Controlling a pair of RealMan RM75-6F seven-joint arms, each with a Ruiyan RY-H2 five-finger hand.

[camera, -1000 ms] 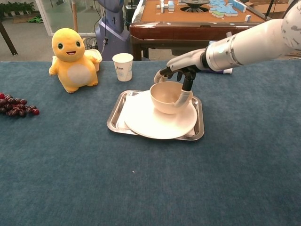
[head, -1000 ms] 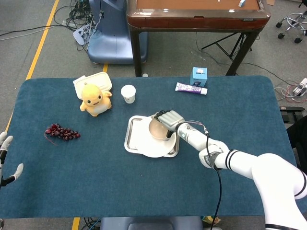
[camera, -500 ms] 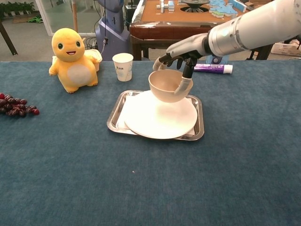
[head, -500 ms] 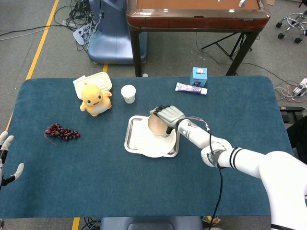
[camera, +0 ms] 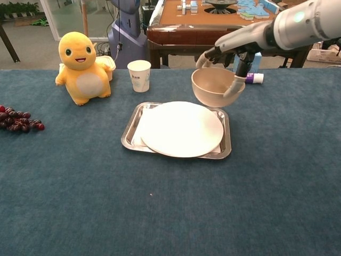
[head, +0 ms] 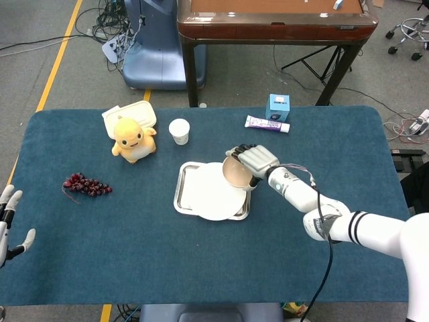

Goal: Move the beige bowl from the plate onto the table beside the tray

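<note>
Bowl point(camera: 216, 86) upright, mouth up, rim pinched by right hand point(camera: 234, 53), above tray point(camera: 131, 133) edge

Left robot hand point(head: 8, 221): cut off at head view's left edge, fingers and thumb visible; open, holding nothing; absent from chest view. Grapes point(camera: 18, 120): clipped by chest view's left edge. Blue box point(camera: 254, 60): partly hidden behind right robot hand point(camera: 230, 60) in chest view, in full view in head view. Toothpaste tube point(camera: 254, 78): only its end shows in chest view, whole tube in head view. Box label text point(head: 277, 106): too small to read.
</note>
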